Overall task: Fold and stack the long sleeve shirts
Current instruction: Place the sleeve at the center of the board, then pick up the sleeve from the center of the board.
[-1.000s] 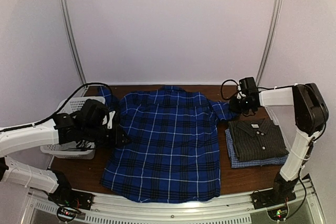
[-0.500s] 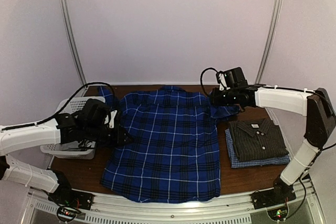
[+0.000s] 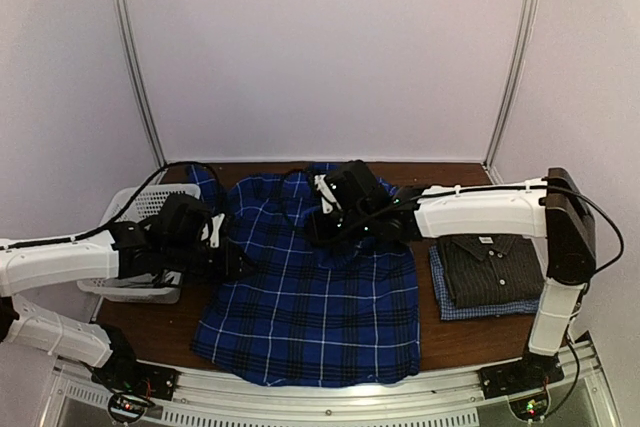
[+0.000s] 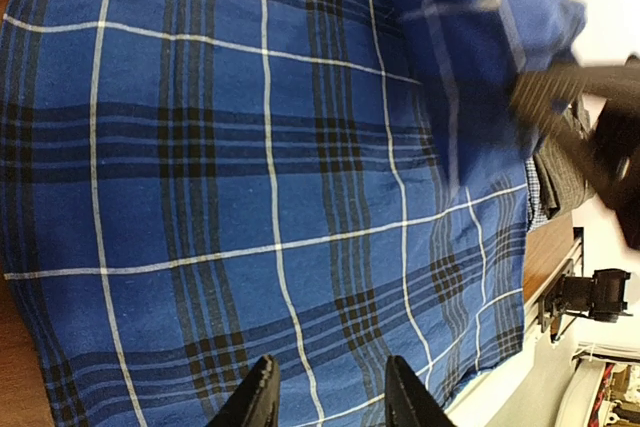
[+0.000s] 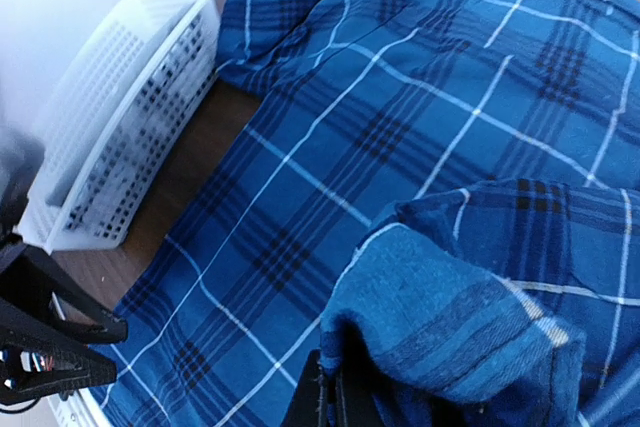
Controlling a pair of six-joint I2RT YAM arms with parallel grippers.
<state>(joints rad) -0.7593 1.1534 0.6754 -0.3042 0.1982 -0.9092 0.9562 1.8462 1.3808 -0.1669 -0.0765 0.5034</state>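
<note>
Soft, even indoor light with faint shadows.
Left wrist view: the raised plaid sleeve [image 4: 480, 37] smears with motion blur, and the right corner glares white.

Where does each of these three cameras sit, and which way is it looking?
Top external: fixed above and behind the arms, looking down on the table; both arms show over the blue plaid shirt.
Left wrist: on the left arm, looking across the shirt; the left gripper shows at the bottom, fingers apart.
Right wrist: on the right arm, looking down at shirt and white basket; the right gripper pinches a shirt fold.
Shared: all three show the shirt.
</note>
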